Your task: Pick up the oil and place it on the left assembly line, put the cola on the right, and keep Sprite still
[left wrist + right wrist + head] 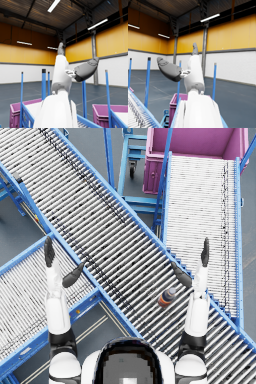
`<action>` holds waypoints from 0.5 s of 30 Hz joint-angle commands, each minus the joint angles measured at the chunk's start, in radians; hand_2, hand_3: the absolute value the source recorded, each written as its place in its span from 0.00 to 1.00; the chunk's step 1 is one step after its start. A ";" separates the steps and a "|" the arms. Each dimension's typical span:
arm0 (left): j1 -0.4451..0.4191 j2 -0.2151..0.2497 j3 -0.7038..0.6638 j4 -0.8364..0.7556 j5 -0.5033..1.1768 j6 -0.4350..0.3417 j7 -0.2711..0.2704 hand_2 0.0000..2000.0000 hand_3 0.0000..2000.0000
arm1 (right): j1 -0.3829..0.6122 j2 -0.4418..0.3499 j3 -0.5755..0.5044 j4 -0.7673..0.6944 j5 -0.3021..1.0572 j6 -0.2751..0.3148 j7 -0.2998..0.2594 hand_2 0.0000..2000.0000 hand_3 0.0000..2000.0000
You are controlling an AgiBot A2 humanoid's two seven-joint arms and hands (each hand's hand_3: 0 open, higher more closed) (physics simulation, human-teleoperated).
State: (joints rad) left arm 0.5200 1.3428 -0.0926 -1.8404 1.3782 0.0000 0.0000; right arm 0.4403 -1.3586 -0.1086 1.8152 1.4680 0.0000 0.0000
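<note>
Left robot hand (pixel 56 268), right robot hand (pixel 197 270): wide, empty | bottle (pixel 167 297): lying mid-width on roller conveyor (pixel 100 228) | Risk: glancing touch could roll it away; type unclear, wrong line possible.

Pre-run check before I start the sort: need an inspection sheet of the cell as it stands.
Surface: diagonal roller conveyor, with left line and right line beside it.
Job's things: one orange-brown bottle on the diagonal conveyor, apart from both hands; product cannot be told.
Clutter: nothing seen.
Hands: left hand and right hand raised, fingers apart, holding nothing.
Cables: nothing seen.
Surroundings: purple bin at the right line's far end; yellow walls.
</note>
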 commanded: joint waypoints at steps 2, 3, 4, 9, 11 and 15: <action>0.006 0.001 0.000 -0.003 0.000 0.000 0.000 0.00 0.00 | -0.004 -0.002 -0.002 0.001 0.000 0.000 0.000 0.00 0.00; -0.002 0.003 0.002 0.000 0.000 0.000 0.000 0.00 0.00 | -0.006 -0.003 -0.004 0.001 0.000 0.000 0.000 0.00 0.00; 0.009 0.002 0.003 -0.004 0.000 0.000 0.000 0.00 0.00 | -0.007 -0.003 -0.004 0.001 0.000 0.000 0.000 0.00 0.00; 0.013 0.005 0.001 -0.004 0.000 0.000 0.000 0.00 0.00 | -0.014 -0.006 -0.008 0.004 0.000 0.000 0.000 0.00 0.00; 0.007 0.007 -0.001 -0.009 0.000 0.000 0.000 0.00 0.00 | -0.003 -0.006 -0.016 0.007 0.000 0.000 0.000 0.00 0.00; -0.009 0.012 -0.001 -0.008 0.000 0.000 0.000 0.00 0.00 | -0.003 -0.008 -0.012 0.002 0.000 0.000 0.000 0.00 0.00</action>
State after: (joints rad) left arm 0.5091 1.3554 -0.0933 -1.8498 1.3782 0.0000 0.0000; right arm 0.4234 -1.3692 -0.1198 1.8187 1.4679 0.0000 0.0000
